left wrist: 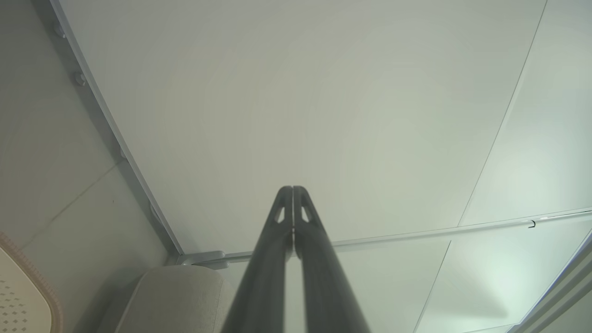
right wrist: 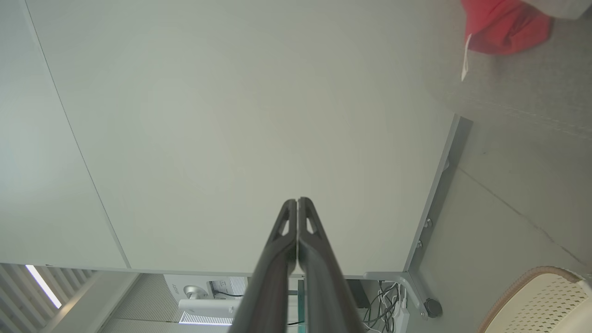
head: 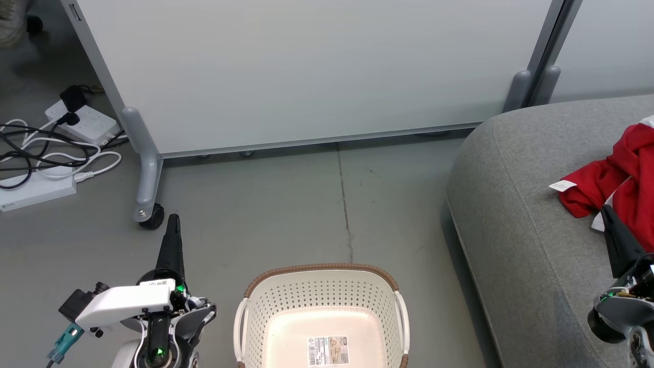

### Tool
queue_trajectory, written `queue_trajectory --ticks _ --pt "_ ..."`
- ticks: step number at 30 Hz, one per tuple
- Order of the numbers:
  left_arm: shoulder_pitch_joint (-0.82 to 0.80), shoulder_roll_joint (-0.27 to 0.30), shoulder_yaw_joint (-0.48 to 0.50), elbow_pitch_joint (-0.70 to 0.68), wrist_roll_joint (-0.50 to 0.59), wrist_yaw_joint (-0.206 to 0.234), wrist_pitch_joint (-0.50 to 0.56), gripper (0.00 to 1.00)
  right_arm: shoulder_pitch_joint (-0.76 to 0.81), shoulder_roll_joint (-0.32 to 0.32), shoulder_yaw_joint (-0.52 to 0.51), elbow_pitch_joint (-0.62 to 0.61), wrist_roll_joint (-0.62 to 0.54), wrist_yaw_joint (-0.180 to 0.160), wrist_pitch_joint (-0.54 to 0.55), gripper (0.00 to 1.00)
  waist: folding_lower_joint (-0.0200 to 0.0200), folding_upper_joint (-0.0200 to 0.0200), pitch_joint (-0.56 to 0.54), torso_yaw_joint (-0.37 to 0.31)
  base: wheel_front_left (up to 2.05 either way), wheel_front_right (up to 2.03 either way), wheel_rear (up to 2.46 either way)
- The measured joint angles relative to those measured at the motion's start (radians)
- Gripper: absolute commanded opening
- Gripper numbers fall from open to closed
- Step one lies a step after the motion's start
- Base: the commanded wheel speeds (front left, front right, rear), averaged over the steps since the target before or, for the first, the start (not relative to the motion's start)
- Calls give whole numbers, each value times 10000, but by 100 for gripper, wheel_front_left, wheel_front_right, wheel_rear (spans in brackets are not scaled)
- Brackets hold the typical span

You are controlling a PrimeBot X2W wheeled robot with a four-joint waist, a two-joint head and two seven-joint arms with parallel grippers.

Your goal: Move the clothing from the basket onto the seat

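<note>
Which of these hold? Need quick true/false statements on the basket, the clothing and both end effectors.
1. The basket has no clothing in it, just a label on its base. True.
2. The red clothing lies on the floor. False: it lies on the grey seat.
3. The left end effector is shut. True.
4. The right end effector grips the clothing. False: its fingers meet with nothing between them.
5. The basket stands on the seat. False: it stands on the floor beside the seat.
</note>
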Motion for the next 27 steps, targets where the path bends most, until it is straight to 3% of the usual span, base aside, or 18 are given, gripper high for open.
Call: queue_trajectory --ticks 27 --pt "0 0 0 -2 0 0 0 0 -6 31 -46 0 -69 0 19 0 0 0 0 0 0 0 0"
